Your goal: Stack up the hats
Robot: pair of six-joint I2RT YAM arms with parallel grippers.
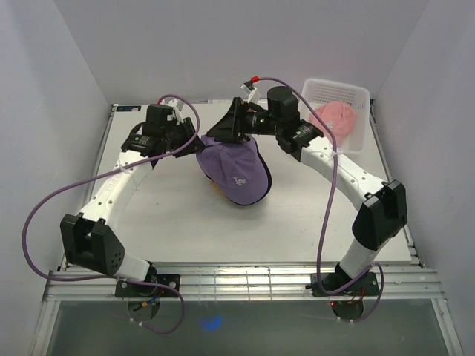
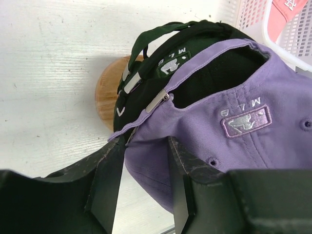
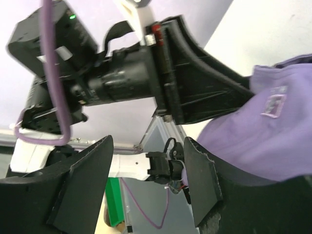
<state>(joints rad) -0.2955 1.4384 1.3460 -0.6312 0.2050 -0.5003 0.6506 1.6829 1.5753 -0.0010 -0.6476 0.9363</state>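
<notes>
A lavender cap (image 1: 239,174) lies on top of a stack in the middle of the table. In the left wrist view the lavender cap (image 2: 234,126) covers a black cap (image 2: 146,90) and a dark green cap (image 2: 163,36), all on a wooden stand (image 2: 108,97). A pink cap (image 1: 335,117) lies in the white basket (image 1: 355,93). No tan cap shows. My left gripper (image 1: 197,146) (image 2: 145,146) is open, its fingers astride the lavender cap's rear edge. My right gripper (image 1: 221,132) (image 3: 148,144) is open and empty, just behind the stack.
The white mesh basket stands at the back right corner and also shows in the left wrist view (image 2: 248,19). The two grippers are close together at the back of the stack. White walls close in the table on three sides.
</notes>
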